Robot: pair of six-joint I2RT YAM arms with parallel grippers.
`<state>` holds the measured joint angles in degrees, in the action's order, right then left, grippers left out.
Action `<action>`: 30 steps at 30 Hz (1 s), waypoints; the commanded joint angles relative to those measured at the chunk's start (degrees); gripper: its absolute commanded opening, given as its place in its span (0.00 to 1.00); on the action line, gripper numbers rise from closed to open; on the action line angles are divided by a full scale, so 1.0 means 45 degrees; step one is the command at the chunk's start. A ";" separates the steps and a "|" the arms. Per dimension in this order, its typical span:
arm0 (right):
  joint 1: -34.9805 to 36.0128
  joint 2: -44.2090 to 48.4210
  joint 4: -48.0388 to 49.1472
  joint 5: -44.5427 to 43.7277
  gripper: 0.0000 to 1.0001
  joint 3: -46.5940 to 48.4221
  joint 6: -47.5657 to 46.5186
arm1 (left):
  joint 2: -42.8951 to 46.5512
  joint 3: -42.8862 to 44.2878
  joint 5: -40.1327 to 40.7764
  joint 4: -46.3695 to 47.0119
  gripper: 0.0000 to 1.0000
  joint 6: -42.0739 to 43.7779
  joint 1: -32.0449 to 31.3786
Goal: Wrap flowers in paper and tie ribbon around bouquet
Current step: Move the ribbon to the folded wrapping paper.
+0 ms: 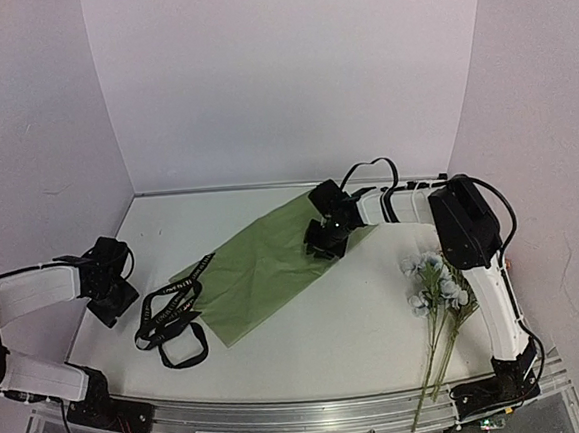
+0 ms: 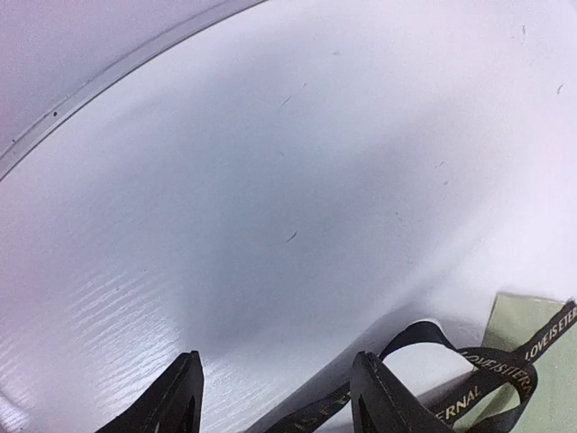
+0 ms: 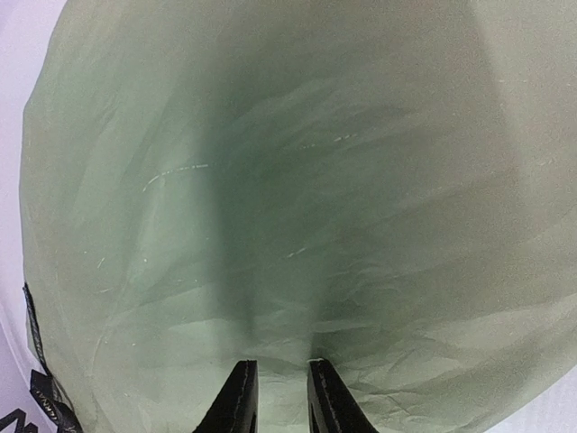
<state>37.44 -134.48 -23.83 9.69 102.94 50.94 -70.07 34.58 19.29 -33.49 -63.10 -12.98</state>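
The right gripper (image 1: 324,242) is down on the right part of the olive-green paper (image 1: 264,269) lying flat mid-table. The left gripper (image 1: 113,296), jaws parted and empty, is hovering beside the ribbon (image 1: 172,316). The flowers (image 1: 436,290) are lying near the right arm.

Surface (image 1: 328,329): white, matte, lying flat and showing a few faint scuff marks in the left wrist view. Backdrop panels (image 1: 289,76): plain pale walls standing around the far and side edges. Metal rail (image 1: 305,416): ridged aluminium strip running along the near edge.
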 commanded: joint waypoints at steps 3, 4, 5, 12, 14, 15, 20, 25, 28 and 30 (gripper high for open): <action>-0.0500 0.0106 -0.1883 0.0411 0.22 -0.0387 -0.0983 | 0.0817 0.1337 -0.1090 0.0940 0.63 0.2459 -0.0423; -0.0511 0.0082 -0.2007 0.0426 0.22 -0.0338 -0.1042 | 0.0729 0.1592 -0.1283 0.1226 0.65 0.2622 -0.0967; -0.0522 0.0066 -0.2108 0.0440 0.22 -0.0304 -0.1113 | 0.0612 0.1824 -0.1461 0.1577 0.67 0.2785 -0.1572; -0.0576 0.0023 -0.2290 0.0594 0.22 -0.0178 -0.1208 | -0.3263 0.3318 -0.4065 0.4382 0.69 0.2727 -0.4455; -0.0583 0.0059 -0.2330 0.0584 0.22 -0.0177 -0.1222 | -0.4258 0.3739 -0.4230 0.4722 0.70 0.2715 -0.4875; -0.0597 0.0060 -0.2362 0.0596 0.22 -0.0166 -0.1214 | -0.4657 0.3900 -0.4489 0.4864 0.70 0.2656 -0.4952; -0.0624 0.0083 -0.2418 0.0672 0.22 -0.0091 -0.1203 | -0.5833 0.3928 -0.4699 0.5207 0.71 0.2307 -0.4969; -0.0660 0.0125 -0.2437 0.0678 0.22 -0.0170 -0.1203 | -0.6094 0.3363 -0.3683 0.4573 0.73 0.1502 -0.4839; -0.0734 0.0210 -0.2438 0.0682 0.22 -0.0355 -0.1280 | -0.5820 0.2670 -0.3212 0.4196 0.73 0.0992 -0.4530; -0.0790 0.0299 -0.2446 0.0682 0.22 -0.0526 -0.1363 | -0.5317 0.2087 -0.2745 0.3844 0.73 0.0763 -0.4284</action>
<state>34.55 -133.77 -28.12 13.57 102.99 46.16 -96.64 48.92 1.35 -11.50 -56.09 -34.67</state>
